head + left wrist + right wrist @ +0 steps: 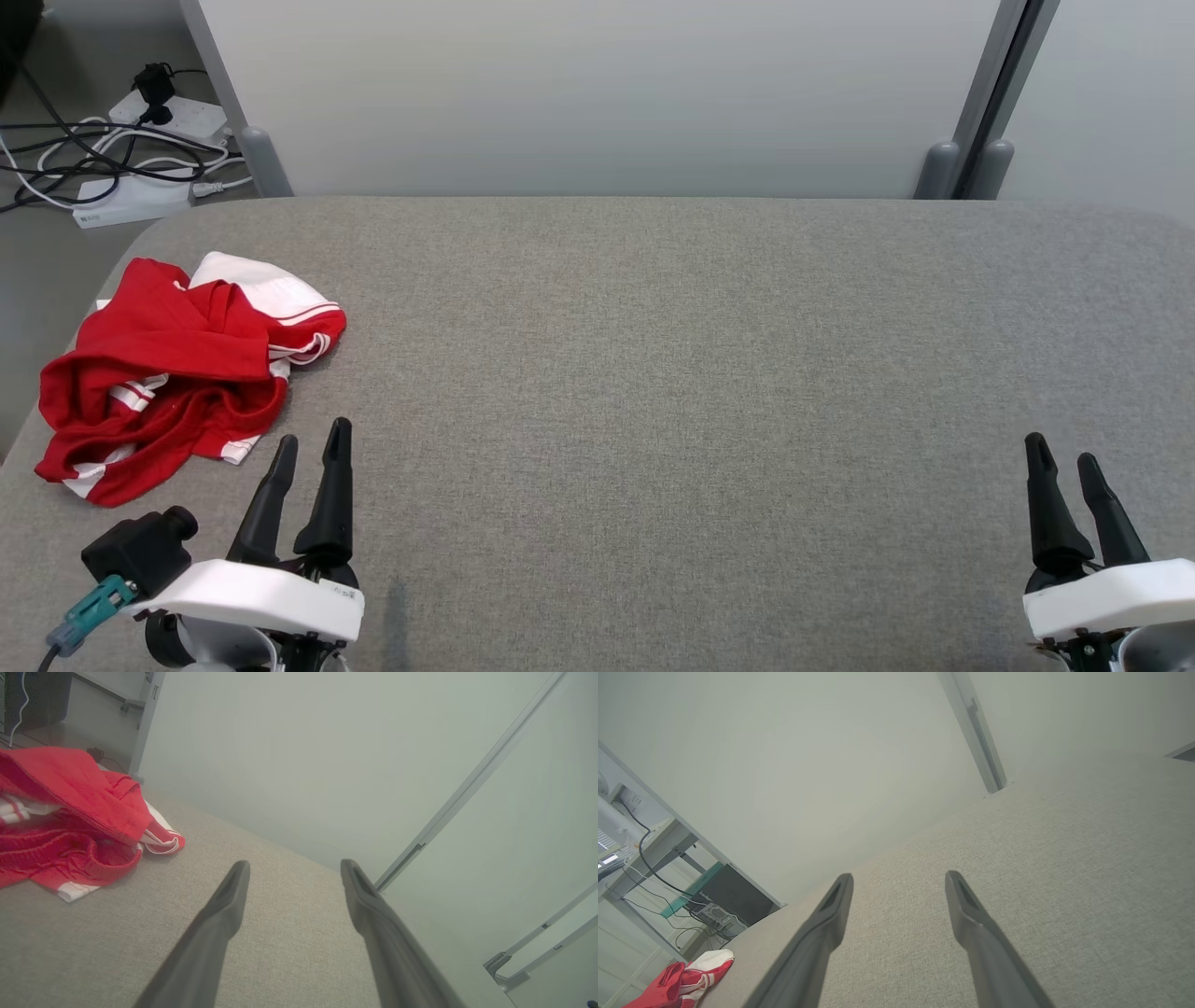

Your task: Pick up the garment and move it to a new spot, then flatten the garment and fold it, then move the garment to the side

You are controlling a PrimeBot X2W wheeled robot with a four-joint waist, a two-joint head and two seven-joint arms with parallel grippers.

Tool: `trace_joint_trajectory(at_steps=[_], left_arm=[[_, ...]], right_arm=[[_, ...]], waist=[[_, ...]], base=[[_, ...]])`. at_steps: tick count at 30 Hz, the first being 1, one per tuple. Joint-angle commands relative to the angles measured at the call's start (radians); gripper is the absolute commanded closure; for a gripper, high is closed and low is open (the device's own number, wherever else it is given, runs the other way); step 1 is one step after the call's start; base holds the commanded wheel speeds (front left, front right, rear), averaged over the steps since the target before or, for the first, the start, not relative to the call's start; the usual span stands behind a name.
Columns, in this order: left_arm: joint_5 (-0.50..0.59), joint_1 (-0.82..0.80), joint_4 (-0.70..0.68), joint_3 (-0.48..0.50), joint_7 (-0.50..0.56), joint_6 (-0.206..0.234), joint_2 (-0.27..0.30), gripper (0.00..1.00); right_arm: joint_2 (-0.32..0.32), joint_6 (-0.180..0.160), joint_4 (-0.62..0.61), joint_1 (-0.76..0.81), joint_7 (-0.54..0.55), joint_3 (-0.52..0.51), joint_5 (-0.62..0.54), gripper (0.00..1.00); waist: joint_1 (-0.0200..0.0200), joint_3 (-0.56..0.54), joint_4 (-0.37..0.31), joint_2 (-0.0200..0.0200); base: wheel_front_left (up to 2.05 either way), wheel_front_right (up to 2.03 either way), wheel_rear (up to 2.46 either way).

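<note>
Garment (177, 373) sits crumpled at the left of the frame on the grey table (653, 373). My left gripper (313, 448) waits just below it, my right gripper (1064, 457) at lower right, both spread wide, holding nothing. I should pinch a thick red fold, not the loose hem.

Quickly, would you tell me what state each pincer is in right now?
Left pincer: open, holding nothing, near the red garment.
Right pincer: open, holding nothing.
</note>
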Motion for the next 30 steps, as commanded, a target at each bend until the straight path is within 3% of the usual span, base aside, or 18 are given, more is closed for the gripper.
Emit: trace_joint_trajectory(at_steps=[1,30], left_arm=[[0.036,-0.042,-0.022,0.012,-0.012,0.007,0.023,0.00],[0.386,-0.066,0.060,-0.072,-0.099,0.068,0.067,0.00]], right_arm=[[-0.022,0.001,-0.019,-0.025,-0.016,0.014,-0.037,0.00],[-0.020,0.001,0.013,0.003,-0.101,0.036,-0.423,0.00]], waist=[[-0.0001,0.000,0.000,-0.0001],[-0.0001,-0.008,-0.008,-0.0001]], base=[[0.00,0.00,0.00],[0.00,0.00,0.00]])
